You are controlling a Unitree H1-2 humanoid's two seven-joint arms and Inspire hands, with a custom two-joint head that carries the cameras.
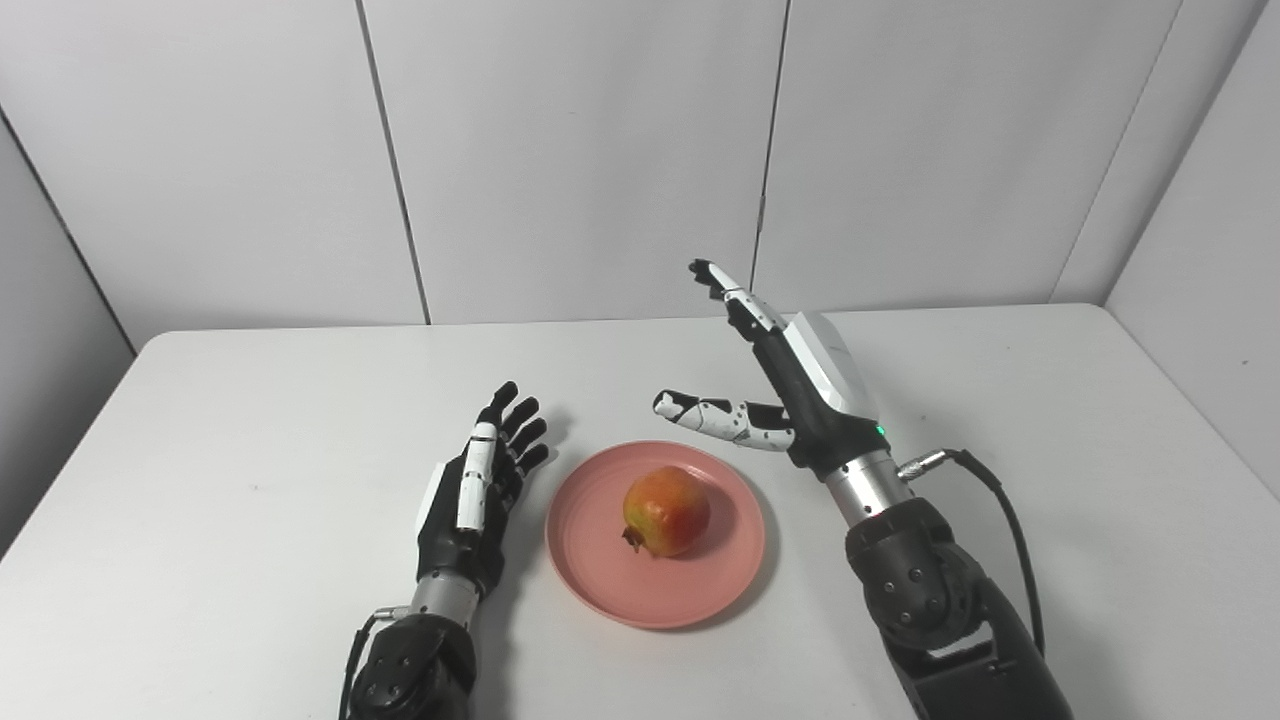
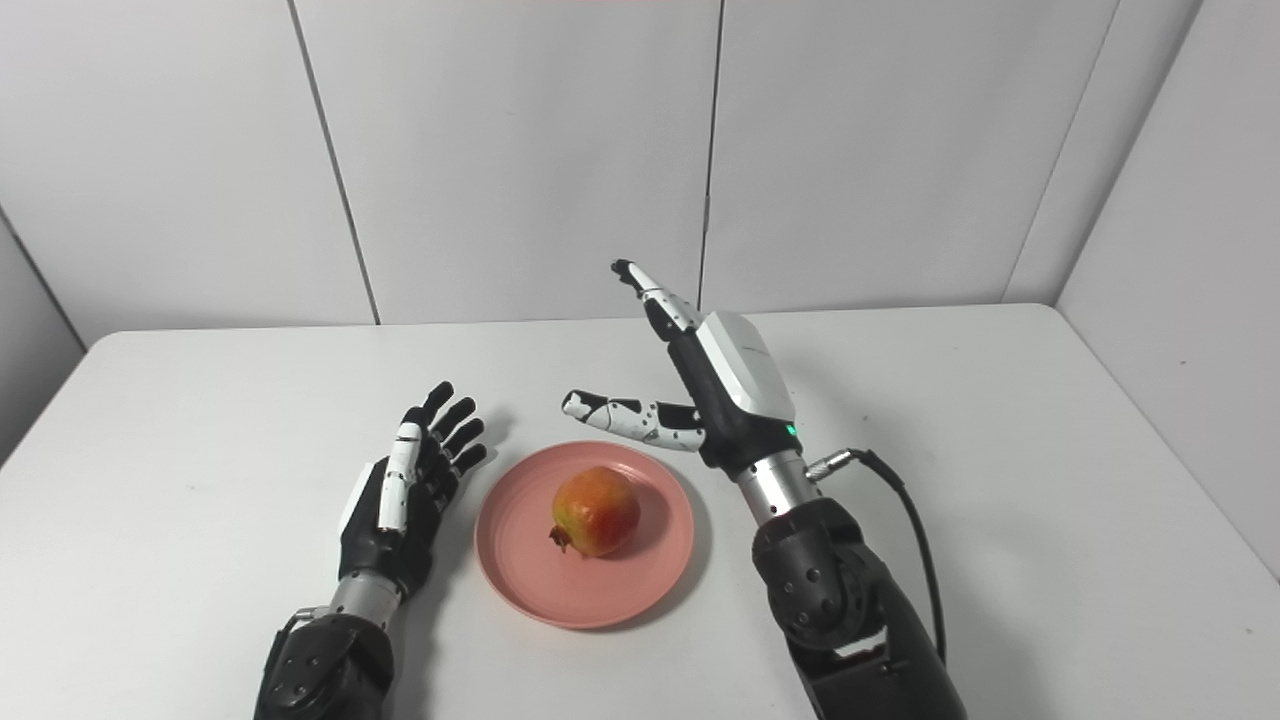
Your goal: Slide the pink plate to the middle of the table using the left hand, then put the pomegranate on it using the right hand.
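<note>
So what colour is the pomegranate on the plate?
The pomegranate is red blending into yellow-orange, clearest in the left eye view.

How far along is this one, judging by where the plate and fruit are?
Both steps look done. The pink plate sits near the middle of the table, and the pomegranate rests on it. Nothing is in hand: the left hand lies open beside the plate, clear of it, and the right hand is open and raised above the table. Only pulling the arms away seems left.
</note>
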